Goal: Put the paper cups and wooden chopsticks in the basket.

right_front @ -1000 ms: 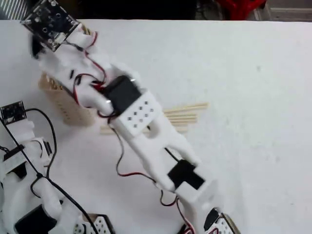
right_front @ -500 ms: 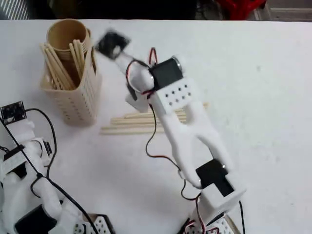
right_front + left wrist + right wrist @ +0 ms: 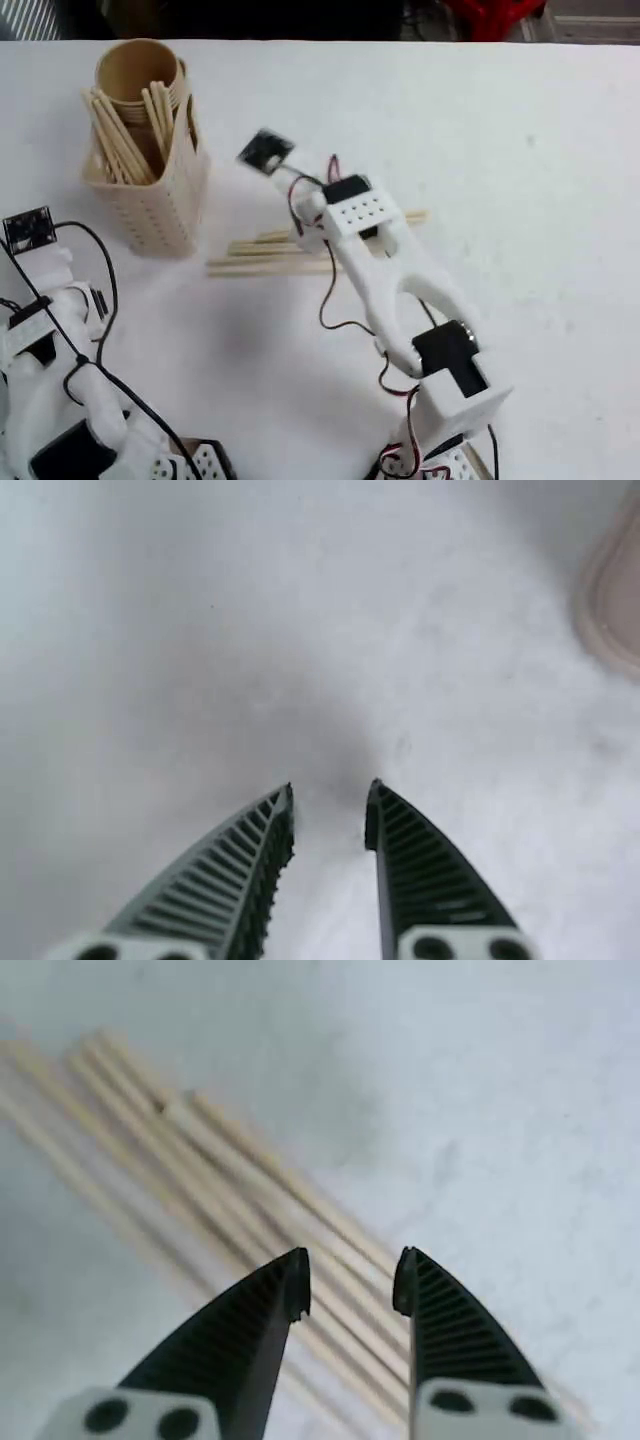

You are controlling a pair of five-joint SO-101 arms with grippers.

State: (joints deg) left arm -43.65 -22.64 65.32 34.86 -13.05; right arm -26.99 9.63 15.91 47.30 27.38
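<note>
- The basket (image 3: 150,215) stands upright near the table's (image 3: 520,150) far left corner, a strip of bare surface between it and the far edge.
- The paper cups (image 3: 135,68) sit nested inside it at the far end. A sheaf of wooden chopsticks (image 3: 110,140) leans in beside them, their tips rising above the rim.
- More loose chopsticks (image 3: 265,255) lie flat on the table in a rough bundle. Their left ends are just beside the basket's foot and their right ends point toward the open middle.
- The right arm (image 3: 385,280) stretches from the near edge to this bundle and covers its middle.
- The right gripper (image 3: 350,1280) hangs over the loose chopsticks (image 3: 200,1160), its fingers spread and pinching nothing.
- The left arm (image 3: 40,370) sits folded at the near left corner.
- The left gripper (image 3: 330,810) hovers over bare table with its fingers parted by a narrow gap, nothing between them.
- To the right of the bundle the tabletop runs wide and bare to the right edge.
</note>
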